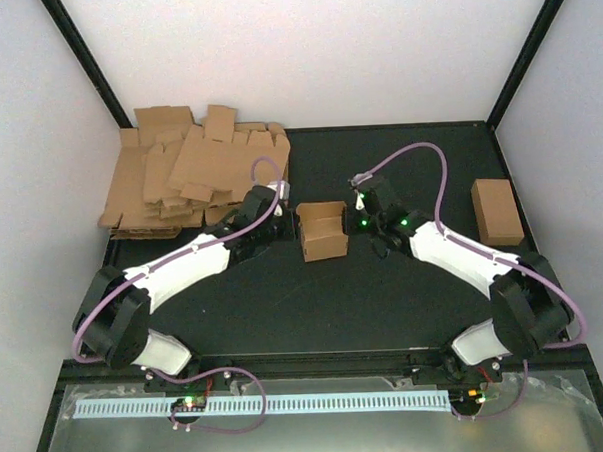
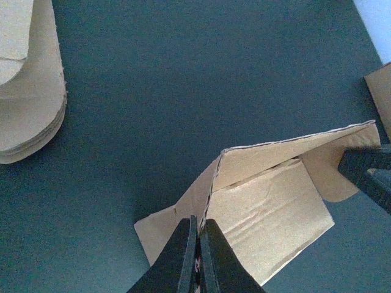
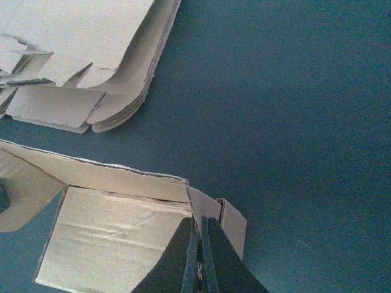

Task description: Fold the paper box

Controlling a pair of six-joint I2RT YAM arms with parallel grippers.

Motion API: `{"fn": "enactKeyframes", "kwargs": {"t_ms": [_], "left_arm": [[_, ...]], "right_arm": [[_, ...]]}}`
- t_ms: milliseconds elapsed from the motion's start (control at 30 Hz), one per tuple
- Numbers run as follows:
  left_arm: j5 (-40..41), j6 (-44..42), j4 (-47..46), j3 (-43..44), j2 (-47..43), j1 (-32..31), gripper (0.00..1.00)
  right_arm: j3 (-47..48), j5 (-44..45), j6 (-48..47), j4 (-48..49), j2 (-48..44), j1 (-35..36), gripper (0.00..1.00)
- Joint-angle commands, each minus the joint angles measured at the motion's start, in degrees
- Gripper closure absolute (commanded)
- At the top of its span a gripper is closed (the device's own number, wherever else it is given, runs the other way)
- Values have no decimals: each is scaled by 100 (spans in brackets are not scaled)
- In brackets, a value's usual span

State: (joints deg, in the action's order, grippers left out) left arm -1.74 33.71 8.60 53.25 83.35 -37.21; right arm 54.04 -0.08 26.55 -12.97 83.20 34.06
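Two grips on the box (image 1: pixel 322 232), mid-table between the arms, partly formed with walls up and top open. Left gripper (image 2: pixel 197 227) clenched on the upright edge of the left wall, fingers (image 2: pixel 181 259) pressed together with only cardboard between. Right gripper (image 3: pixel 200 224) likewise clenched, on a short flap at the box's right corner. Inside, a creased panel lying flat; at the right end, a rounded flap sticking out. Stack (image 1: pixel 194 176) of flat blanks at the far left of the table (image 1: pixel 385 302), near the left gripper but apart from the box. Closed brick (image 1: pixel 496 210) at the right edge, well apart.
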Motion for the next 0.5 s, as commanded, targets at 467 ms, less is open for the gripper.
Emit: {"fn": "enactKeyframes", "kwargs": {"t_ms": [467], "left_arm": [[729, 951, -507, -187, -52, -452, 98]], "right_arm": [[-991, 479, -11, 1110, -581, 156, 98]]}}
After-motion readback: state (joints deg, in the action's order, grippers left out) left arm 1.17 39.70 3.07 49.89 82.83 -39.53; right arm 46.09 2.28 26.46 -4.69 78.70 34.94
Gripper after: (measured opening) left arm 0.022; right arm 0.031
